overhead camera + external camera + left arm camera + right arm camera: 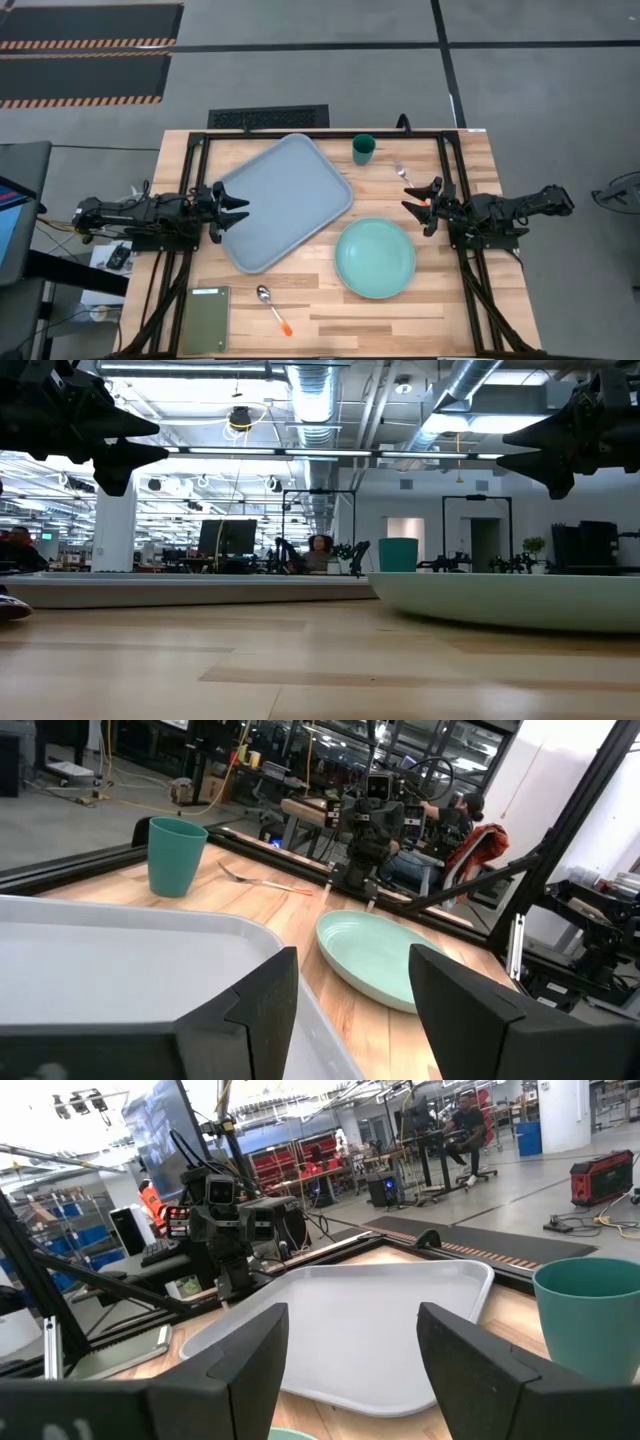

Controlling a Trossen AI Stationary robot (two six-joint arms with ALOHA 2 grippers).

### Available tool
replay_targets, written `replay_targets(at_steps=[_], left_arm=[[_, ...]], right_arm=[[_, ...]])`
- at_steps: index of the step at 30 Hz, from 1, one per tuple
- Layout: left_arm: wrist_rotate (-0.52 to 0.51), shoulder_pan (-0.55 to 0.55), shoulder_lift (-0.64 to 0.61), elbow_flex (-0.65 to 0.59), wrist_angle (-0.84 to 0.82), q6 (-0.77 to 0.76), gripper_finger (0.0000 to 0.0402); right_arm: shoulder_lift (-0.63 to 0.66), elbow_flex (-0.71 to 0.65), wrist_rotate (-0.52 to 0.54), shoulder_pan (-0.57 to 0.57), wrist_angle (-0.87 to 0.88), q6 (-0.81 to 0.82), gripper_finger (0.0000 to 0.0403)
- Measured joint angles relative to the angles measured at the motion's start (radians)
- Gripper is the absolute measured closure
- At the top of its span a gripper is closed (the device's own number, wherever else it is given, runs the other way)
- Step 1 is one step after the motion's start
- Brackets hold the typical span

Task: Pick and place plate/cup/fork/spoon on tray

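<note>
while the left pincer (240, 208) hovers open, the tray (285, 190) lies just beside it.

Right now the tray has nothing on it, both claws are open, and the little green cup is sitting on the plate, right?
Not quite. In the high view the cup stands on the bare table, apart from the plate. The tray is indeed empty, and the left gripper and right gripper are open.
</note>
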State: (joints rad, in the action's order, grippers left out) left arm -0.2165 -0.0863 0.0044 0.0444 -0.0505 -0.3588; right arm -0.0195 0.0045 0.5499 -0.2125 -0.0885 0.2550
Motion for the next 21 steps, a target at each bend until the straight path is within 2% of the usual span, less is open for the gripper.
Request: replay_targets(at_steps=[10, 15, 21], left_arm=[[-0.032, 0.0, 0.0, 0.0, 0.003, -0.005, 0.0221], [-0.017, 0.0, 0.0, 0.0, 0.003, -0.165, 0.0221], [-0.016, 0.0, 0.0, 0.0, 0.003, -0.227, 0.0221]], right_arm=[[0.0, 0.0, 0.0, 0.0, 0.0, 0.0, 0.0154], [0.0, 0.0, 0.0, 0.0, 0.0, 0.0, 0.0154], [0.0, 0.0, 0.0, 0.0, 0.0, 0.0, 0.0154]])
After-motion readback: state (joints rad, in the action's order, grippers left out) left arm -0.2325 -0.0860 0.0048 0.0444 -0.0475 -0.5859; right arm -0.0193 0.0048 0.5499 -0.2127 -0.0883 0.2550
